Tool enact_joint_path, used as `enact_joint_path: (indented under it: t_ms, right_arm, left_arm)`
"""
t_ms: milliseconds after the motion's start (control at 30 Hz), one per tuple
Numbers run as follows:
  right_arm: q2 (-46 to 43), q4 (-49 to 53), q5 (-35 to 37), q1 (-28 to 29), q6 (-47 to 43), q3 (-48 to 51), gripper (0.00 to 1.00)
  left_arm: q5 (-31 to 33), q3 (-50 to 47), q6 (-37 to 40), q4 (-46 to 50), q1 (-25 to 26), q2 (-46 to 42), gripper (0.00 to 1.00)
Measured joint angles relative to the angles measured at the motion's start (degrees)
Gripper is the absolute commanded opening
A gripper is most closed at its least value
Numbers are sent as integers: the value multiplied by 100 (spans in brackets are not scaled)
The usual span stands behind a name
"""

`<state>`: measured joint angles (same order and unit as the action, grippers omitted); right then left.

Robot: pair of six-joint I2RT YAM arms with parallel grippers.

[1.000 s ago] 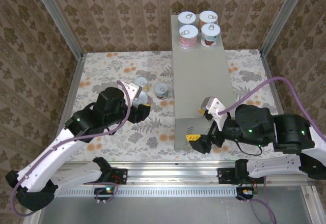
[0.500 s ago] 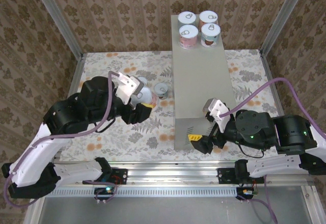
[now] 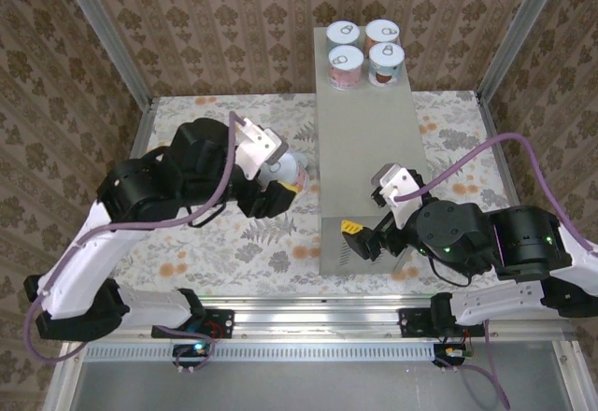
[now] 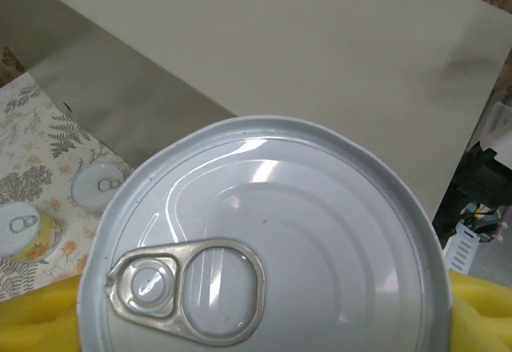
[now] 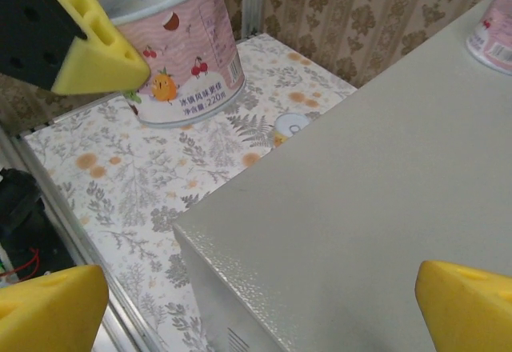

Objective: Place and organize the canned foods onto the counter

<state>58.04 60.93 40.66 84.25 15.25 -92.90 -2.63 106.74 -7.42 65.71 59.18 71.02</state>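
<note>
Floral-patterned floor surface (image 3: 280, 248) in orange and grey, brown damask wallpaper (image 3: 206, 28) behind, slanting aluminium posts (image 3: 105, 33) at both back corners, silver rail (image 3: 308, 316) along the near edge.

The grey counter (image 3: 369, 149) stretches away from the right gripper (image 3: 363, 239), which hangs over its near corner. Four tins (image 3: 346, 65) stand in a square at its far end. Below the left gripper (image 3: 285, 179), two tins (image 4: 100, 186) sit on the floral floor (image 4: 32, 128) beside the counter's wall.
</note>
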Motion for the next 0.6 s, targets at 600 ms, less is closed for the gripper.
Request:
enact_joint_path:
  t_ms: [600]
  right_arm:
    - [-743,254,376,4,212,420,100]
  left_arm:
    - [463,1827,188,258,667,1755,63]
